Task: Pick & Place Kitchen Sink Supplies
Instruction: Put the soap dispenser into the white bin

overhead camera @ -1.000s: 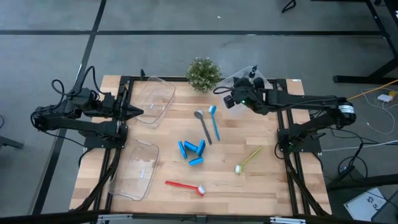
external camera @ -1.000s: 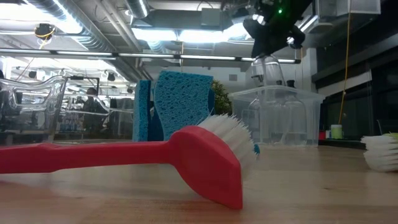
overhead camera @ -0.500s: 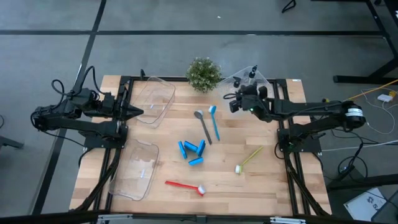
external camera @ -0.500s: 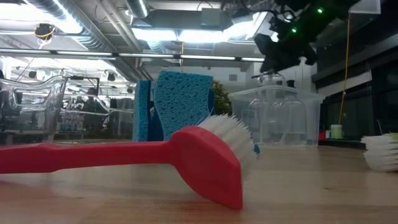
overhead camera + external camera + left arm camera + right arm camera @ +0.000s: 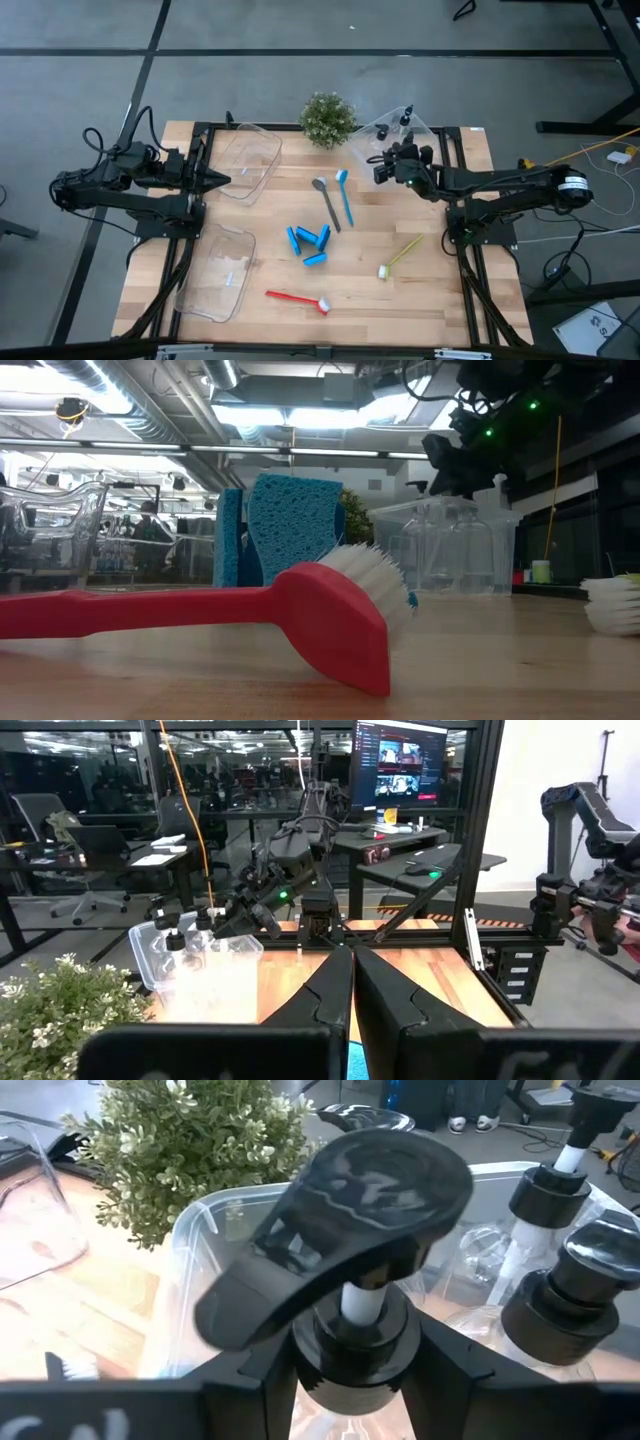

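Since a second ago the right gripper (image 5: pixel 384 172) has drawn back toward its base, and it grips a black-capped bottle (image 5: pixel 350 1260) by the neck at the clear bin (image 5: pixel 420 132) beside the plant (image 5: pixel 327 118). Away from that bin, the left gripper (image 5: pixel 352 982) is closed, empty.

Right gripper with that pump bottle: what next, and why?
Probably open the right gripper and let go. It grips a pump bottle at the neck, already down in the clear bin beside two others, so the placing looks done.
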`<state>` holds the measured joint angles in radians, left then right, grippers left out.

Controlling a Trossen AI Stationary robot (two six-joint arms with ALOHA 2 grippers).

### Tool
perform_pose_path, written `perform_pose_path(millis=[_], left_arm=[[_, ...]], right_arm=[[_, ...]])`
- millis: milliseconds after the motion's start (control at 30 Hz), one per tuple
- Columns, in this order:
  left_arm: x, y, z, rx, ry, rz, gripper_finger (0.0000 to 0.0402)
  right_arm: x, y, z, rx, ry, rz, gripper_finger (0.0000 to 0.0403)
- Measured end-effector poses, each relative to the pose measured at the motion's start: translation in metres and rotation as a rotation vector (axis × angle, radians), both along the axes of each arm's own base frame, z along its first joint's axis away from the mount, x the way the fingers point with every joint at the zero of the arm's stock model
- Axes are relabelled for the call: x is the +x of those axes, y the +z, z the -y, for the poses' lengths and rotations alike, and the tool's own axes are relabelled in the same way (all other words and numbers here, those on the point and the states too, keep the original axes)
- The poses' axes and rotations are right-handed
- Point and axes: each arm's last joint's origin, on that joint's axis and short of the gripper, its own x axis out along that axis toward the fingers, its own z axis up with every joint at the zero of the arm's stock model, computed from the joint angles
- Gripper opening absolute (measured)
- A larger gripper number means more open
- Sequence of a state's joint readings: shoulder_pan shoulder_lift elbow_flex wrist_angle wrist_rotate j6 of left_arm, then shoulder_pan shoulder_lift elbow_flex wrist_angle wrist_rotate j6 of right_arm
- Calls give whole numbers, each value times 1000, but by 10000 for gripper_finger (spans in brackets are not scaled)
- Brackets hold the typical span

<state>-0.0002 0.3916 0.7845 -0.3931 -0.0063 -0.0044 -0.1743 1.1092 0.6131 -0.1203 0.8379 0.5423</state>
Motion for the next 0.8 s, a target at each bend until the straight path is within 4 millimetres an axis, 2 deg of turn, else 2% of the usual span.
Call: perform_pose_path(millis=[300,667,800], left_arm=[[0,0,0,0,0,0,12],[0,0,0,0,0,0,11],[0,0,0,0,0,0,8]], right_arm=[[0,-1,0,-3,21,-26,169],[0,-1,0,-28,60,-83,287],[-2,5,0,-52,58,-68,310]])
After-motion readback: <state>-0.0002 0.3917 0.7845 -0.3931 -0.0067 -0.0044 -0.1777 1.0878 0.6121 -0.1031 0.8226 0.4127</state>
